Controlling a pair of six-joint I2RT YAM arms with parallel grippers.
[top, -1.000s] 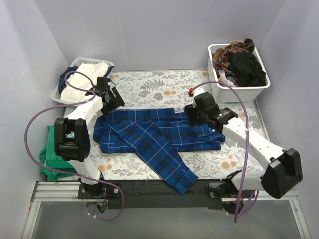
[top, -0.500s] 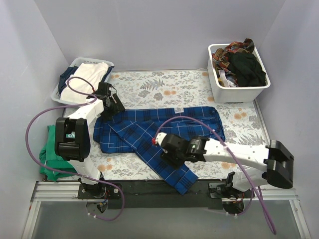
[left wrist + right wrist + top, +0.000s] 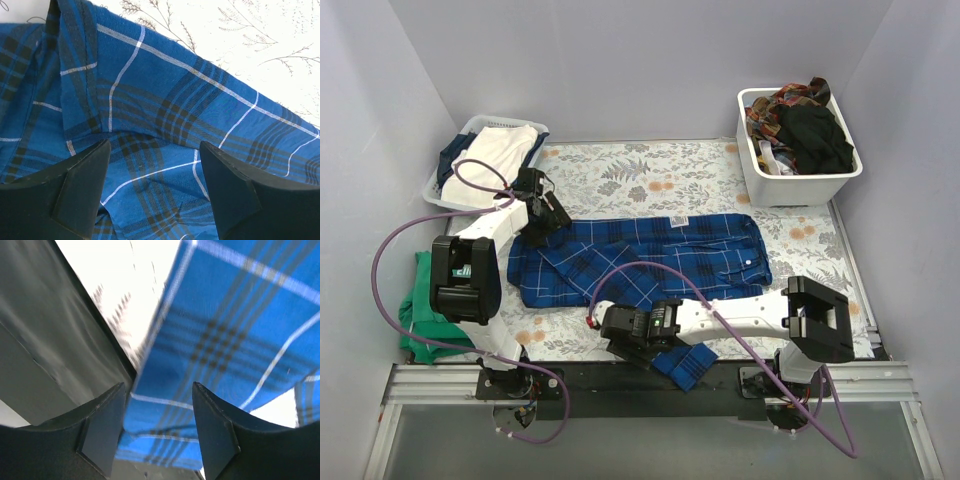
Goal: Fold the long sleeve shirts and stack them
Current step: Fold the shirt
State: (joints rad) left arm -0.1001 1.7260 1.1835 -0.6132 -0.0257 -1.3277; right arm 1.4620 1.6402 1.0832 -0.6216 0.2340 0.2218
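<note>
My left gripper [image 3: 155, 146] and right gripper [image 3: 159, 387] both gape wide, holding nothing. The plaid shirt's [image 3: 650, 250] sleeve [image 3: 688, 362] overhangs the near table edge. If I grab it clumsily, it may slide off.

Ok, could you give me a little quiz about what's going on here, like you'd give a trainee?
1. True or false: both arms' jaws are clamped shut.
2. Which arm reaches down at the plaid shirt's loose sleeve end? A: left arm. B: right arm.
3. Fill in: the loose cloth heap left of the shirt is coloured ____.
Key: 1 false, both stand open; 2 B; 3 green.
</note>
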